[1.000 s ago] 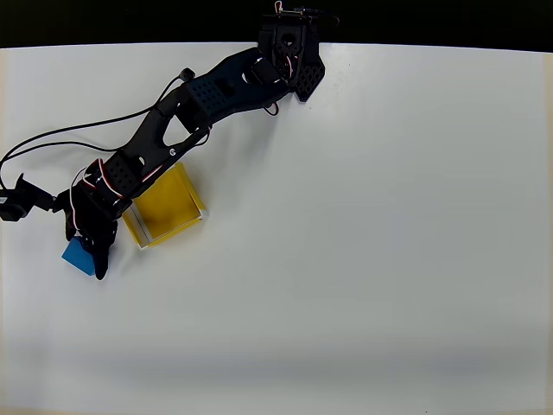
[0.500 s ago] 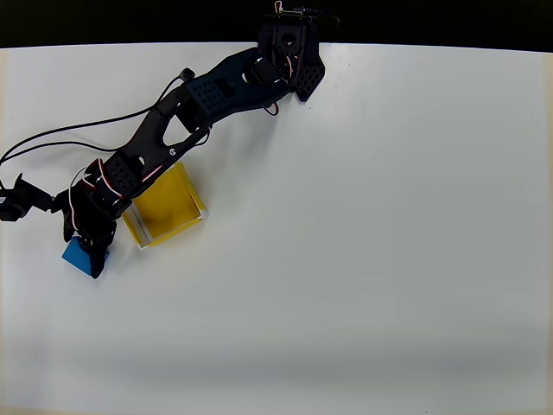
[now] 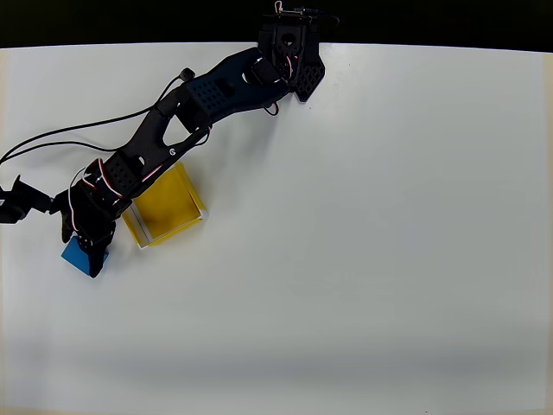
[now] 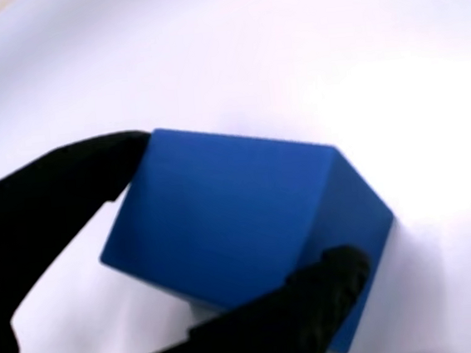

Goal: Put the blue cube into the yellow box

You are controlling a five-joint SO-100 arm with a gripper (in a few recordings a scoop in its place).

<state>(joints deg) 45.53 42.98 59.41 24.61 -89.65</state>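
Table (image 3: pixel 363 259) carries the yellow box (image 3: pixel 166 207), just right of the gripper (image 3: pixel 89 251) in the overhead view, empty. Gripper fingers (image 4: pixel 53 186) pinch the blue cube (image 4: pixel 231 219); lifting and placing remain, I judge.

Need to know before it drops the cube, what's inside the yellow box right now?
The shallow square yellow box shows only bare yellow floor. Its upper-left corner is covered by the black arm, so that part cannot be checked.
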